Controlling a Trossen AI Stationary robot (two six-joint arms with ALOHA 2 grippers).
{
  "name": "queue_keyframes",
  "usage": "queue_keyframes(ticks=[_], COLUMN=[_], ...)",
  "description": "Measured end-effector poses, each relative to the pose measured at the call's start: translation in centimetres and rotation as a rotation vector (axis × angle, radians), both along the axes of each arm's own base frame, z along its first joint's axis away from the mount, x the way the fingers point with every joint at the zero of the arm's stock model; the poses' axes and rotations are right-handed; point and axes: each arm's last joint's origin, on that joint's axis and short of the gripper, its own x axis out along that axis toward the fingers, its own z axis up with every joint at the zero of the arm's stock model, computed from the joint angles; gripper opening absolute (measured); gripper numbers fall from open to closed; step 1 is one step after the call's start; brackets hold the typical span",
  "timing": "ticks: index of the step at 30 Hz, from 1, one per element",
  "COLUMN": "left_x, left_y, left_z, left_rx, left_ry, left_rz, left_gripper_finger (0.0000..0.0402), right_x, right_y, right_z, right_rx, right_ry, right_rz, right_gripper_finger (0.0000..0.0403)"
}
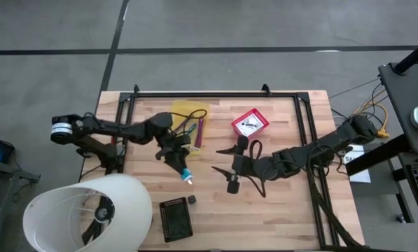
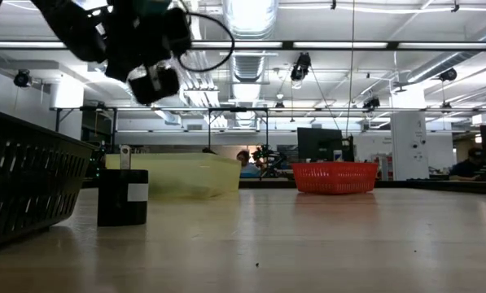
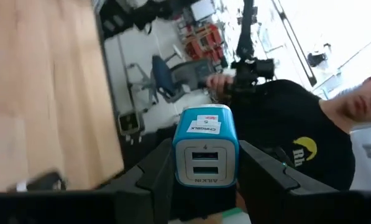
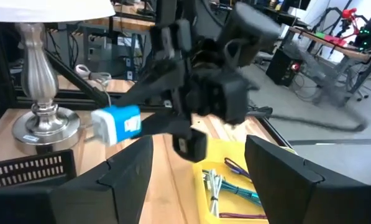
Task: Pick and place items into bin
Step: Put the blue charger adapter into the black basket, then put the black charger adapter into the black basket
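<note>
My left gripper (image 1: 183,168) hangs over the table's middle, shut on a blue and white USB charger block (image 3: 205,149), which also shows in the right wrist view (image 4: 117,122). My right gripper (image 1: 221,159) is open, just right of it, fingers pointing toward it and touching nothing. A yellow bin (image 1: 190,117) holds magenta and teal sticks (image 4: 225,186). A red bin (image 1: 250,124) holds a white packet. A small black cube (image 1: 192,201) stands on the table. My left gripper pinches the charger's two blue side walls (image 3: 180,155) between its fingers (image 3: 260,171). The face with the two USB ports (image 3: 204,163) points back toward the wrist. The fingers point nearly level toward the table's near right. The charger is lifted clear of the table.
A white lamp shade (image 1: 89,210) covers the near-left corner, its metal base (image 4: 39,118) under it. A black mesh tray (image 1: 175,218) lies near the front edge. A black frame rail (image 1: 216,92) borders the far side. A person (image 3: 309,137) stands beyond the table.
</note>
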Motion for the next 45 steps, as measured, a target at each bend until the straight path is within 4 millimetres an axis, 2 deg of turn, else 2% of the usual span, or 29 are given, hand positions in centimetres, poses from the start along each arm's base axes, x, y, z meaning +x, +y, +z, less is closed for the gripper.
queue_keyframes(ticks=[12,21,30,37,45], left_x=[-2.1,-3.3,-3.6,-3.7,-3.7], left_y=[-3.7,-6.3,-8.1,-8.3,-8.3], left_z=[-4.6,-6.7,-7.1,-7.3,-7.2], left_rx=[-0.01,0.028,0.085,0.108,0.105], left_ry=[0.175,0.276,0.262,0.264,0.267], left_rz=[-0.073,-0.096,-0.091,-0.08,-0.08], left_gripper_finger=[0.0131,0.0131,0.0131,0.0134,0.0204], right_x=[0.0,0.0,0.0,0.0,0.0], right_y=[0.0,0.0,0.0,0.0,0.0], right_z=[0.0,0.0,0.0,0.0,0.0], right_rx=[-0.003,-0.004,-0.004,-0.004,-0.004], right_ry=[0.001,0.001,0.002,0.001,0.001], right_rz=[0.001,0.001,0.001,0.001,0.001], right_gripper_finger=[0.0235,0.0233,0.0233,0.0233,0.0233])
